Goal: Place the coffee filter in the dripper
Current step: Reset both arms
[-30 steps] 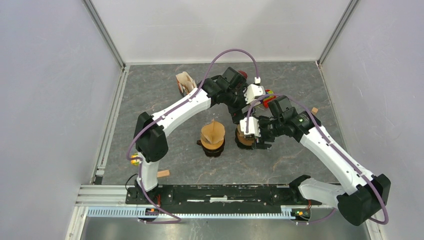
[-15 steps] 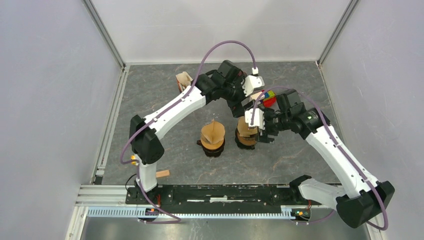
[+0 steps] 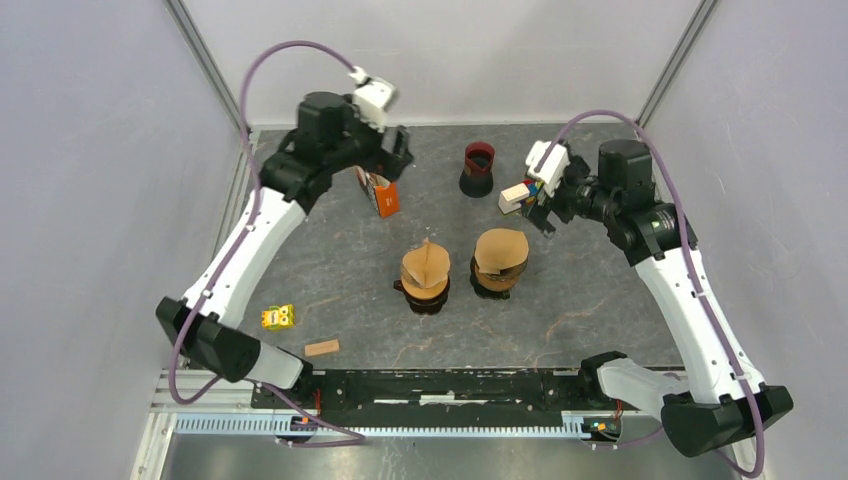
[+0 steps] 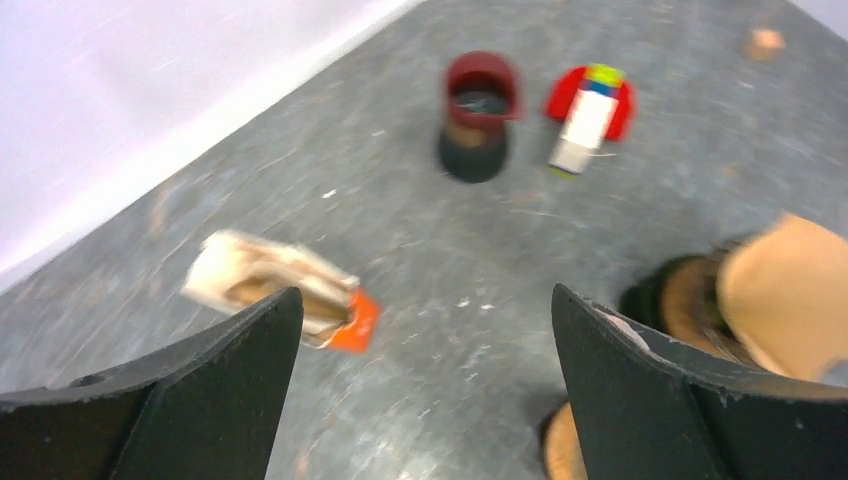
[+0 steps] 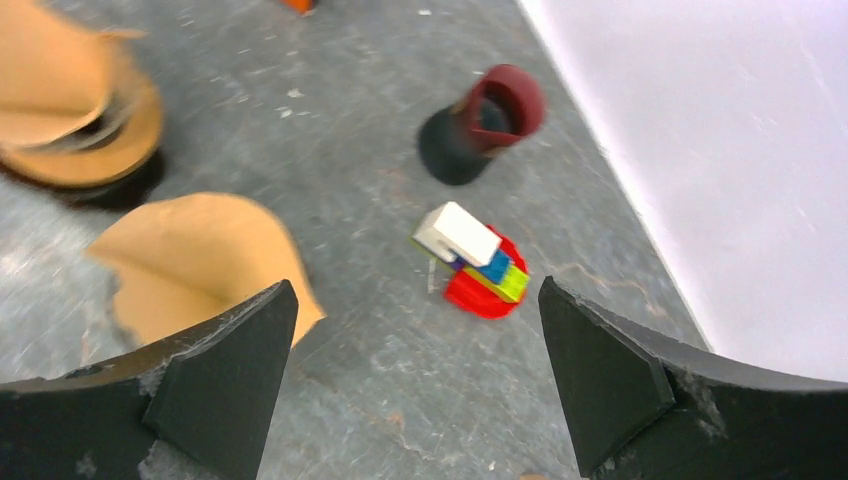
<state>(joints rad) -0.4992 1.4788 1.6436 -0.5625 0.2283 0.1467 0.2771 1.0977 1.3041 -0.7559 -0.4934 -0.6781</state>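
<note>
Filters (image 3: 500, 250) of brown paper sit in two drippers (image 3: 428, 297) side by side on the desk (image 3: 330, 260). Left claw (image 4: 425, 295) and right claw (image 5: 415, 285) both gape wide, holding nothing.

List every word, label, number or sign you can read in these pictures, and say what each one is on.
No text can be read in any view.
Orange packet: any print is too small and blurred to read.
Small yellow item: any marking is too small to read.
Red, white and multicoloured toy: no lettering shows.
</note>
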